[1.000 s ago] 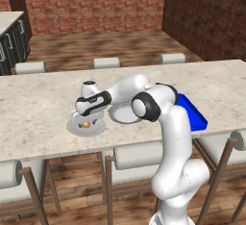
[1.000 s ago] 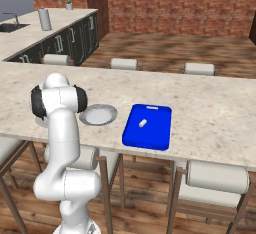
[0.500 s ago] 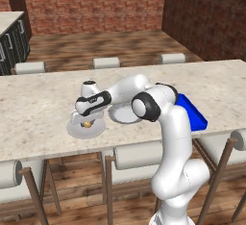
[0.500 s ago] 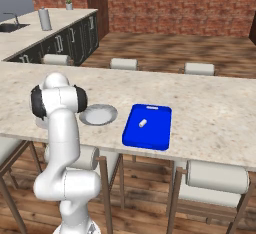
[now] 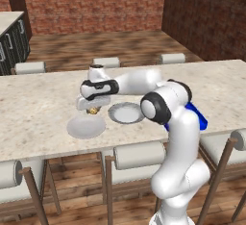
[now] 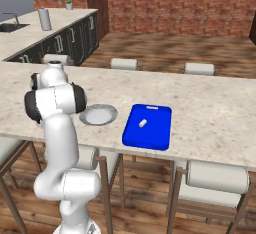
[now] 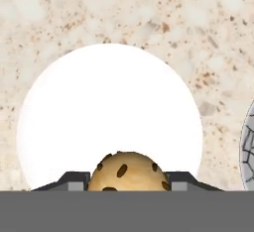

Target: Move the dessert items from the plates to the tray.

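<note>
Gripper (image 5: 92, 109) hangs above the marble counter (image 5: 38, 108), lifted clear of the plain plate (image 5: 85, 128) — the cookie ball (image 5: 92, 110) sits between its fingertips, up off the plate. In the hand view the cookie ball (image 7: 128, 171) is wedged between the two dark fingertips (image 7: 69, 181), pads against both sides, so the jaws are closed narrow on it. Plain plate (image 7: 109, 114) lies straight below the hand, bare white.

Rimmed plate (image 5: 126, 113) sits just beside the plain one, toward the arm; nothing visible on it. From the right base view the same rimmed plate (image 6: 98, 114) lies near the blue tray (image 6: 155, 135), apart from it, not touching.

White oblong piece (image 6: 142, 123) lies inside the tray, roughly mid-tray, flat on the blue surface. In the left base view the tray (image 5: 198, 118) is mostly hidden behind the robot's forearm — just a blue corner shows.

Stools (image 5: 138, 154) are tucked along the near counter edge, with more on the far side. Brick wall (image 6: 190, 3) at back, wood floor below.
</note>
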